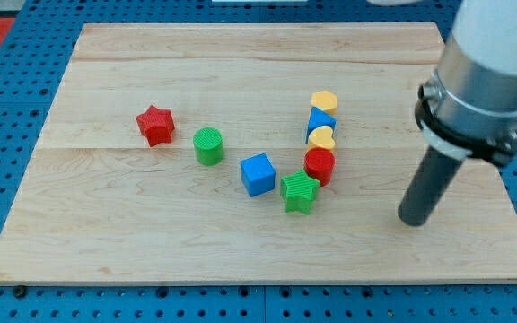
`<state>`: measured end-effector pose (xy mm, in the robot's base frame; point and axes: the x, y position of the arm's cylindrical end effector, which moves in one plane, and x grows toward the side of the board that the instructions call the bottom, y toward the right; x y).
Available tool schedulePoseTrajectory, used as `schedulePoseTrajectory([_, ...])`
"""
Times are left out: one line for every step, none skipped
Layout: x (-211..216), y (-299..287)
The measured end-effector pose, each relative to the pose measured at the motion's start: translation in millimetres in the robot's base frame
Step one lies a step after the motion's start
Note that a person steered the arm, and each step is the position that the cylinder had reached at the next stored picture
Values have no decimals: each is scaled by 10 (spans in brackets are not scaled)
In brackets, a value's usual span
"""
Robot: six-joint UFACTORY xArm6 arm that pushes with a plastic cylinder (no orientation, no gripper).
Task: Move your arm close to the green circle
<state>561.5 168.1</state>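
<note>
The green circle (208,145) stands left of the board's middle. My tip (413,221) rests on the board at the view's right, far to the right of the green circle and a little lower. Between them lie a blue cube (258,174), a green star (300,192) and a red cylinder (319,166). A red star (155,125) lies to the left of the green circle.
Above the red cylinder a column of blocks runs toward the view's top: a yellow heart (322,137), a blue block (320,120) and a yellow hexagon (324,100). The wooden board (240,242) lies on a blue pegboard table. The arm's grey body fills the view's upper right.
</note>
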Motion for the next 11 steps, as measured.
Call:
schedulePoseTrajectory([268,-490])
schedulePoseTrajectory([261,-949])
schedulePoseTrajectory([203,-1101])
schedulePoseTrajectory([41,-1101])
schedulePoseTrajectory([20,-1101])
schedulePoseTrajectory([20,-1168])
schedulePoseTrajectory([28,-1718])
schedulePoseTrajectory([-7,-2027])
schedulePoseTrajectory([-72,-1904])
schedulePoseTrajectory([-97,-1940])
schedulePoseTrajectory([-97,-2369])
